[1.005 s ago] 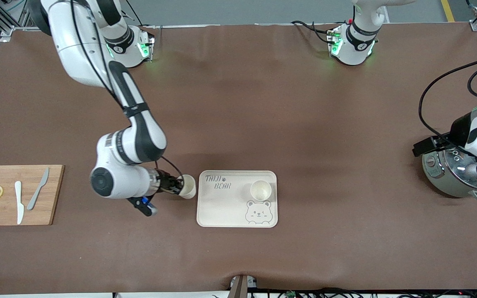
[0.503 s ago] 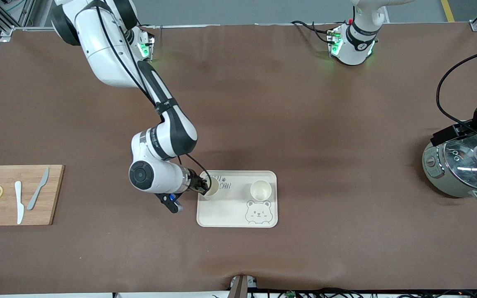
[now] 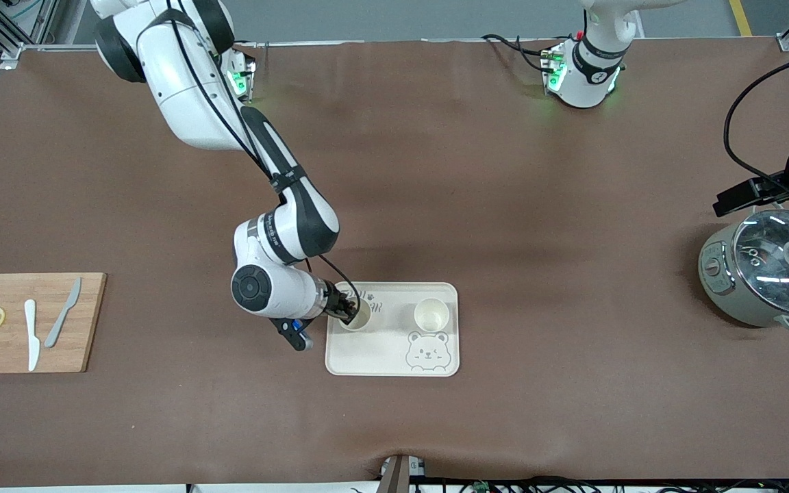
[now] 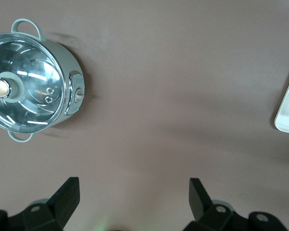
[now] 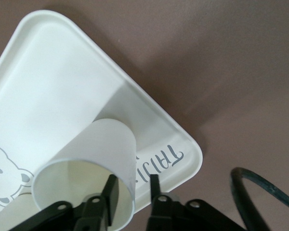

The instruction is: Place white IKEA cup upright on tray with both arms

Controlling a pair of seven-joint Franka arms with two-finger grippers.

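The front camera looks down on me from high across the table [image 3: 435, 171], facing my bases. My left wrist camera hangs high, looking straight down on the lidded pot [image 4: 31, 82]; my right wrist camera sits close over the tray [image 5: 62, 91]. All three catch that tray.

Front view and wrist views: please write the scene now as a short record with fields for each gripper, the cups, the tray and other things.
right gripper: letting go of the rim of a white paper-like cup, over the tray's end toward the right arm
left gripper: open, holds nothing, moves up and away over bare table beside the pot
cream rectangular tray with bear drawing: flat on the brown table
second white cup: upright on the tray
grey pot with glass lid: at the left arm's end
wooden cutting board: at the right arm's end, with two knives and two lemon slices
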